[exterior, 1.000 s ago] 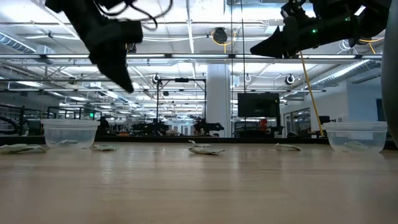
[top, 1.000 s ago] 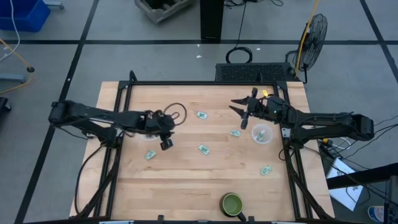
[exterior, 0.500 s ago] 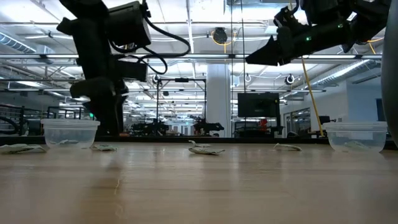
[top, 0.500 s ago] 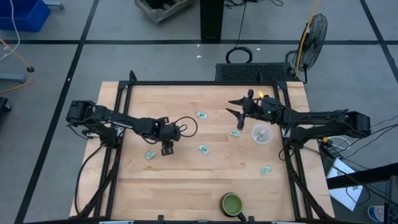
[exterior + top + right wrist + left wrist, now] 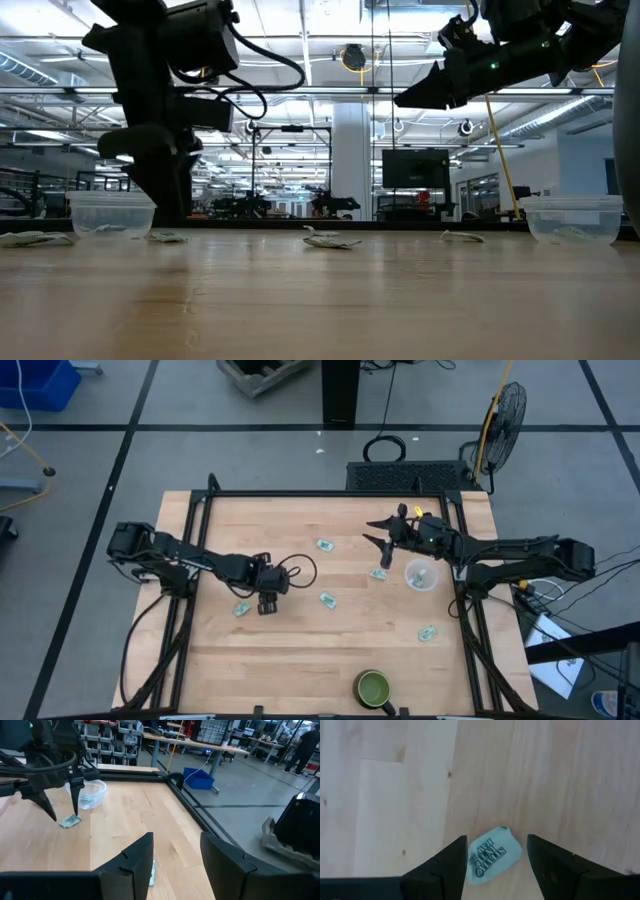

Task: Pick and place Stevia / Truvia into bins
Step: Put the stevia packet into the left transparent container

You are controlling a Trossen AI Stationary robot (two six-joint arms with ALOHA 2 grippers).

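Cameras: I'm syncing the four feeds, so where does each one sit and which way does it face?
High view: above the table, looking straight down; shows both arms, left tool and right tool.
Low view: at tabletop height, looking level across into the room; both arms enter from above.
Left wrist view: on the left arm, looking down at a sachet between its own open fingers.
Right wrist view: on the right arm, looking across the table towards the left tool.
Shared: both wrist views show that sachet.

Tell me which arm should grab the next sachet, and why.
Left. The left gripper is open, low over the table, with a sachet lying between its fingers. The right gripper is open too, but hangs high above the table in the low view.
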